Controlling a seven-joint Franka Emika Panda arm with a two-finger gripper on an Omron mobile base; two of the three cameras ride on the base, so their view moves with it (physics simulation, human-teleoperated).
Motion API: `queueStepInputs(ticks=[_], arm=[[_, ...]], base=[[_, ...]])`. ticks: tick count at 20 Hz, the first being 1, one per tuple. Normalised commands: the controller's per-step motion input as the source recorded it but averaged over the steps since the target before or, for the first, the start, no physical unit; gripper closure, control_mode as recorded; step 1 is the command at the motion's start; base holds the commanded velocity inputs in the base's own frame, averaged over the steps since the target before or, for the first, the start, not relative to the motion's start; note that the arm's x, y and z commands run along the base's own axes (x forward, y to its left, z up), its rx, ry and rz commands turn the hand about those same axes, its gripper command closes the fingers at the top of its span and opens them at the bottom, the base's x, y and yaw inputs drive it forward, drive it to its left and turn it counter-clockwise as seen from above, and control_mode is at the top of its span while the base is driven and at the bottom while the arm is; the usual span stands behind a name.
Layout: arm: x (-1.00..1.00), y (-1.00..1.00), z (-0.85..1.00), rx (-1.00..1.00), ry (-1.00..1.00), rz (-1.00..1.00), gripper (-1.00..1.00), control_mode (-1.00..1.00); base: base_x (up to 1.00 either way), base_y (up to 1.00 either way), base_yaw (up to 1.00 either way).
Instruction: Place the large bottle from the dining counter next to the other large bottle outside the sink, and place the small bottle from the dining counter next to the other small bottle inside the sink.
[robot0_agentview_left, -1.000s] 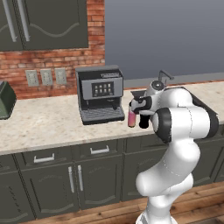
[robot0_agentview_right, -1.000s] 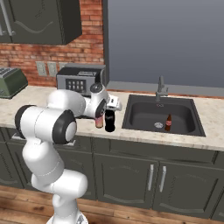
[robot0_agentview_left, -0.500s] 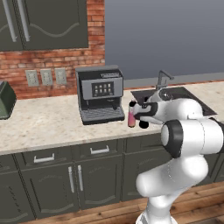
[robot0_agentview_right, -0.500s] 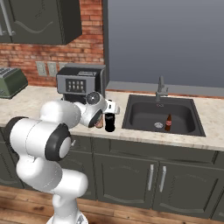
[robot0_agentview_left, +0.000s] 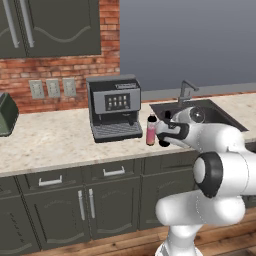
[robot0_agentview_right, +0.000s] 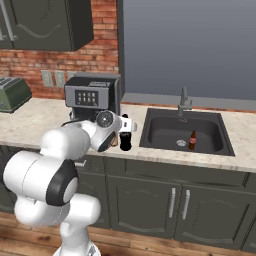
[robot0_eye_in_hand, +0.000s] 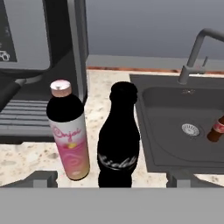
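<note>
Here a glossy black cola bottle (robot0_eye_in_hand: 118, 139) is seen upright beside the pink bottle (robot0_eye_in_hand: 68, 131) on the speckled beige worktop (robot0_eye_in_hand: 26, 162). The gripper (robot0_eye_in_hand: 111, 177) is spread wide, nothing grasped, beneath brick wall (robot0_agentview_left: 65, 65) and dark cabinets (robot0_agentview_left: 55, 25).

large bottles (robot0_eye_in_hand: 118, 135) side by side, beside sink (robot0_eye_in_hand: 175, 127)

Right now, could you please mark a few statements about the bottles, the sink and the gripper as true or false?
1. The black bottle stands on the counter beside the pink bottle. True.
2. The black bottle lies on its side in the sink. False: it stands upright outside the sink.
3. A small reddish bottle is inside the sink. True.
4. The gripper is clamped on the pink bottle. False: its jaws stand open, one tip at each side of the two bottles.
5. The coffee machine sits right of the sink. False: in the left base view it is left of it.
</note>
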Motion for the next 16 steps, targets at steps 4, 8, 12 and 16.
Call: queueStepInputs(ticks=[4,8,12,16], arm=[[-0.07,0.02,0.49,-0.05,0.00,0.00,-1.00,-1.00],[-0.10,0.11,0.39,-0.13,0.02,0.00,-1.00,-1.00],[0.00,0.08,0.23,-0.10,0.09,-0.03,-1.00,-1.00],[-0.14,0.07,0.06,-0.01,0.08,0.00,-1.00,-1.00]], base=[[0.00,0.00,0.00],[0.00,0.00,0.00],[0.00,0.00,0.00],[0.00,0.00,0.00]])
